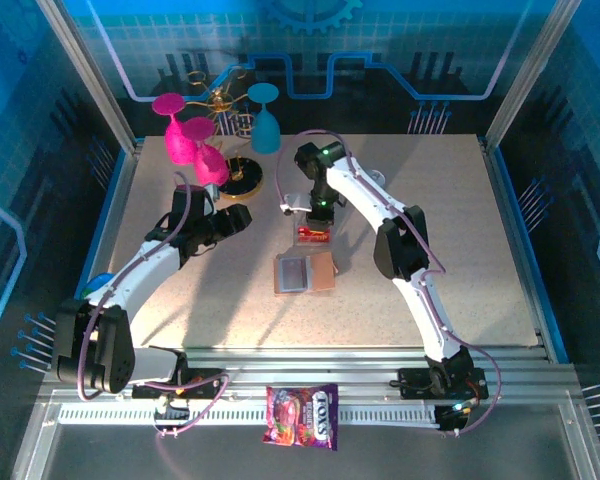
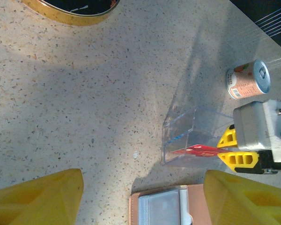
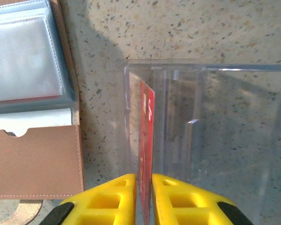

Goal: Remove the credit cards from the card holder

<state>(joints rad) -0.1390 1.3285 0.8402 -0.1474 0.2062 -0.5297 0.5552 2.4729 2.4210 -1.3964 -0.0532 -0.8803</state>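
While the right gripper (image 3: 144, 183) pinches one red credit card (image 3: 147, 117) upright in the clear plastic box (image 3: 220, 126), the opened card holder (image 3: 35, 159) lies just near it. Thin, stiff, slick, light: I'd grip an edge squarely. Left gripper (image 1: 235, 220) hangs wide apart, empty.

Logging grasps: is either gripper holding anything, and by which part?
The right gripper pinches a red credit card by its near end; the left gripper is open and holds nothing.

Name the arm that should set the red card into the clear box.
Right. The right claw is shut on the red card at the clear box; the left claw is open, empty, left of the card holder.
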